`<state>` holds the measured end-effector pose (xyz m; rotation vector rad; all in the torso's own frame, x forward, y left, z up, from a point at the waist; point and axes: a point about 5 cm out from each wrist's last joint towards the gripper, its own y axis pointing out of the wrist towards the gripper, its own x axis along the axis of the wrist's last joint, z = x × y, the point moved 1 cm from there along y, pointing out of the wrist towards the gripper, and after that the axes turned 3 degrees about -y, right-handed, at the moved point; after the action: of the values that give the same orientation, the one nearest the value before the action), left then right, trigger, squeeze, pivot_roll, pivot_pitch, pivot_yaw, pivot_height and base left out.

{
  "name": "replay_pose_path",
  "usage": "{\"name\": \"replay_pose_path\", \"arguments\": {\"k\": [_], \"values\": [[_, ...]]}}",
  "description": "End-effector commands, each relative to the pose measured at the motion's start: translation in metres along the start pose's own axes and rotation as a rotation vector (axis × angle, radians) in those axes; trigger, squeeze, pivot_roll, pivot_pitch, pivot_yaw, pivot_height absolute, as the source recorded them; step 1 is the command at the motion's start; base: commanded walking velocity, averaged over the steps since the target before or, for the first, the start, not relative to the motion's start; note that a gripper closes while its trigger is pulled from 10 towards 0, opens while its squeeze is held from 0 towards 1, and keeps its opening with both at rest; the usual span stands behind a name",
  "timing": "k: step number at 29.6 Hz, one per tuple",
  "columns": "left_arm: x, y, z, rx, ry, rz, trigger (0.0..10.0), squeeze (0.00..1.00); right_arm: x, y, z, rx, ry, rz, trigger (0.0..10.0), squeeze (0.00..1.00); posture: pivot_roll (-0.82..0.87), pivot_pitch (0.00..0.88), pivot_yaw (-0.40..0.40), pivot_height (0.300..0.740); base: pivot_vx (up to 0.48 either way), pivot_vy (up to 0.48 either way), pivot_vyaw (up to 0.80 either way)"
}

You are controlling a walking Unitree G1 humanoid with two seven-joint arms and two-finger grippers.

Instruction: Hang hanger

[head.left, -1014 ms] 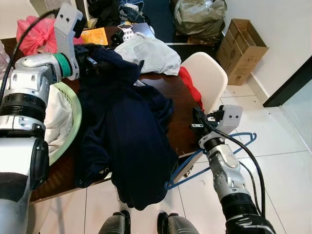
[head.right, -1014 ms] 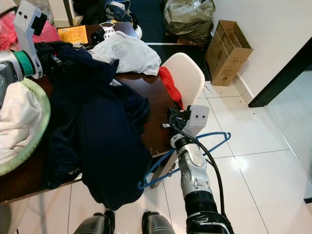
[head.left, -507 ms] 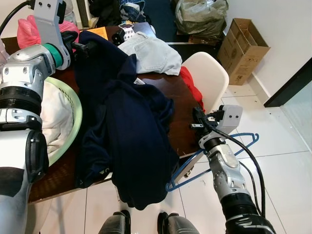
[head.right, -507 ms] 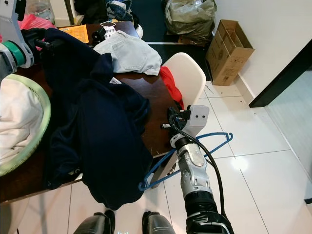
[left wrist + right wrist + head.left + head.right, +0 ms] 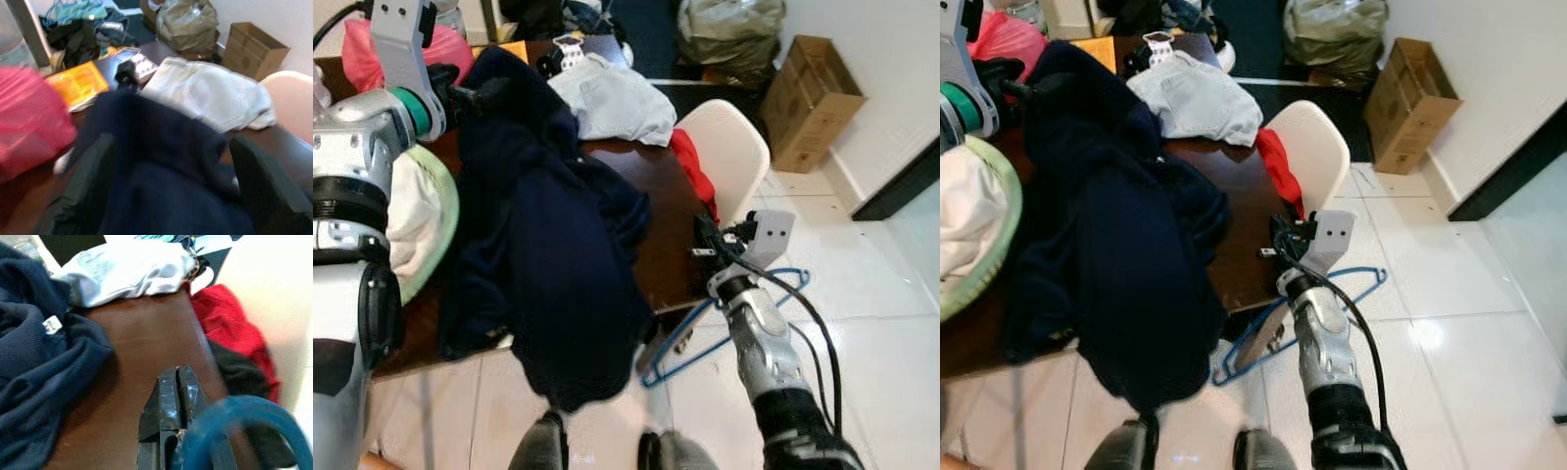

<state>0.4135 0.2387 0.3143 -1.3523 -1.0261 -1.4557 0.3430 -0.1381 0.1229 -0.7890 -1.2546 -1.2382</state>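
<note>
Dark wood table, white chair, glossy white tile floor.

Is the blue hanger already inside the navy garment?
No: the blue hanger hangs beside the table edge in the right gripper, apart from the navy garment on the table.

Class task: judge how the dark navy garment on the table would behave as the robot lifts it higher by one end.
The navy garment would probably sag and fold, since it already drapes limply off the table edge. Its thick bulk suggests moderate weight. Held by the left gripper at one end, it would likely swing and drag.
</note>
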Motion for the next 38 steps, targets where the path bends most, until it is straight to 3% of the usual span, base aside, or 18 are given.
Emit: {"name": "replay_pose_path", "arguments": {"k": [1, 7, 8, 13, 17, 19, 21, 23, 25, 27, 28, 30, 33, 36, 38], "values": [[-0.004, 0.002, -0.002, -0.004, 0.002, 0.021, 10.0, 0.0, -0.004, -0.004, -0.005, -0.02, 0.013, 0.014, 10.0, 0.0, 0.04, 0.105, 0.013, 0.74, 0.0, 0.0, 0.0], [-0.005, 0.002, -0.002, -0.001, 0.006, 0.023, 10.0, 0.0, -0.004, -0.004, -0.005, -0.02, 0.012, 0.015, 10.0, 0.0, 0.04, 0.104, 0.013, 0.74, 0.0, 0.0, 0.0], [-0.007, 0.001, -0.005, -0.033, 0.085, 0.035, 10.0, 0.0, -0.004, -0.004, -0.005, -0.017, 0.012, 0.015, 10.0, 0.0, 0.04, 0.103, 0.01, 0.74, 0.0, 0.0, 0.0], [-0.012, 0.0, -0.011, -0.097, 0.178, 0.064, 10.0, 0.0, -0.004, -0.004, -0.005, -0.017, 0.013, 0.015, 10.0, 0.0, 0.04, 0.103, 0.01, 0.74, 0.0, 0.0, 0.0], [-0.016, 0.0, -0.015, -0.148, 0.185, 0.09, 10.0, 0.0, -0.004, -0.004, -0.005, -0.016, 0.013, 0.015, 10.0, 0.0, 0.05, 0.101, 0.01, 0.74, 0.0, 0.0, 0.0], [-0.015, -0.005, -0.03, -0.32, 0.111, 0.081, 10.0, 0.0, -0.004, -0.004, -0.004, -0.016, 0.013, 0.014, 10.0, 0.0, 0.04, 0.096, 0.011, 0.74, 0.0, 0.0, 0.0], [-0.01, -0.006, -0.033, -0.343, 0.087, 0.05, 10.0, 0.0, -0.004, -0.004, -0.004, -0.017, 0.014, 0.014, 10.0, 0.0, 0.05, 0.095, 0.011, 0.74, 0.0, 0.0, 0.0], [-0.006, -0.006, -0.033, -0.333, 0.082, 0.021, 10.0, 0.0, -0.004, -0.004, -0.004, -0.017, 0.014, 0.014, 10.0, 0.0, 0.05, 0.094, 0.01, 0.74, 0.0, 0.0, 0.0], [0.001, -0.004, -0.031, -0.231, 0.182, -0.057, 10.0, 0.0, -0.002, -0.004, -0.004, -0.016, 0.014, 0.007, 10.0, 0.0, 0.05, 0.093, 0.011, 0.74, 0.0, 0.0, 0.0], [0.004, -0.003, -0.032, -0.194, 0.212, -0.09, 10.0, 0.0, 0.0, -0.003, -0.004, -0.017, 0.012, -0.005, 10.0, 0.0, 0.05, 0.092, 0.012, 0.74, 0.0, 0.0, 0.0], [0.009, -0.003, -0.041, -0.191, 0.257, -0.156, 10.0, 0.0, 0.005, -0.002, -0.004, -0.023, 0.011, -0.027, 10.0, 0.0, 0.05, 0.09, 0.014, 0.74, 0.0, 0.0, 0.0], [0.016, -0.009, -0.068, -0.256, 0.237, -0.258, 10.0, 0.0, 0.013, 0.0, -0.006, -0.043, -0.002, -0.062, 10.0, 0.0, 0.05, 0.087, 0.017, 0.74, 0.0, 0.0, 0.0], [0.016, -0.012, -0.079, -0.286, 0.228, -0.282, 10.0, 0.0, 0.015, 0.0, -0.008, -0.056, -0.009, -0.069, 10.0, 0.0, 0.05, 0.085, 0.016, 0.74, 0.0, 0.0, 0.0], [-0.005, -0.015, -0.106, -0.318, 0.226, -0.256, 10.0, 0.0, 0.013, -0.001, -0.014, -0.092, -0.022, -0.056, 10.0, 0.0, 0.05, 0.082, 0.012, 0.74, 0.0, 0.0, 0.0], [-0.023, -0.016, -0.116, -0.302, 0.195, -0.234, 10.0, 0.0, 0.011, -0.003, -0.015, -0.096, -0.022, -0.051, 10.0, 0.0, 0.04, 0.083, 0.017, 0.74, 0.0, 0.0, 0.0]]}}
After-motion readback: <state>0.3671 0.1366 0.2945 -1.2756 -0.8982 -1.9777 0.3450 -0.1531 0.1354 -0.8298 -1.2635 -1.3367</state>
